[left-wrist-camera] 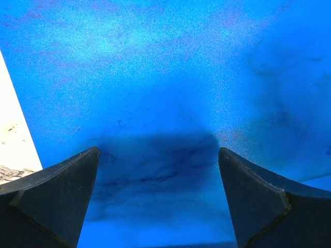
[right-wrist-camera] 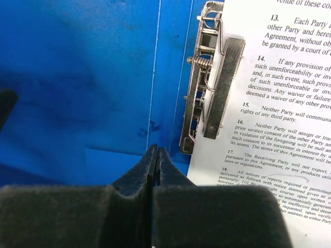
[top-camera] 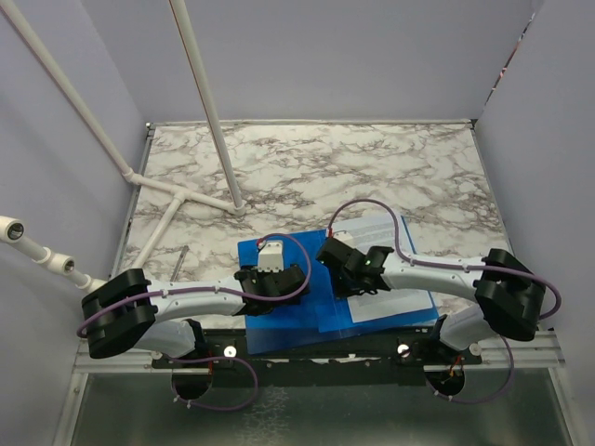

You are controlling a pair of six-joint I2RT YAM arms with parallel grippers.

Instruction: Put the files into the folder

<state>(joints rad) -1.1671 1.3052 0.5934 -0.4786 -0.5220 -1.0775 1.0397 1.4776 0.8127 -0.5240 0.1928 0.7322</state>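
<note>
The blue folder (top-camera: 279, 325) lies open on the marble table near the front edge. The files (top-camera: 395, 302), white sheets of small black print, lie on its right half. In the right wrist view the metal clip (right-wrist-camera: 207, 88) presses on the left edge of the files (right-wrist-camera: 279, 103). My right gripper (top-camera: 333, 258) (right-wrist-camera: 156, 149) is shut and empty, low over the folder's spine beside the clip. My left gripper (top-camera: 284, 279) (left-wrist-camera: 158, 150) is open, close over the folder's left cover (left-wrist-camera: 165, 77), with nothing between its fingers.
A white pipe frame (top-camera: 209, 111) stands at the back left of the marble table (top-camera: 372, 167). Lilac walls close in the sides and back. A metal rail (top-camera: 316, 353) with both arm bases runs along the near edge.
</note>
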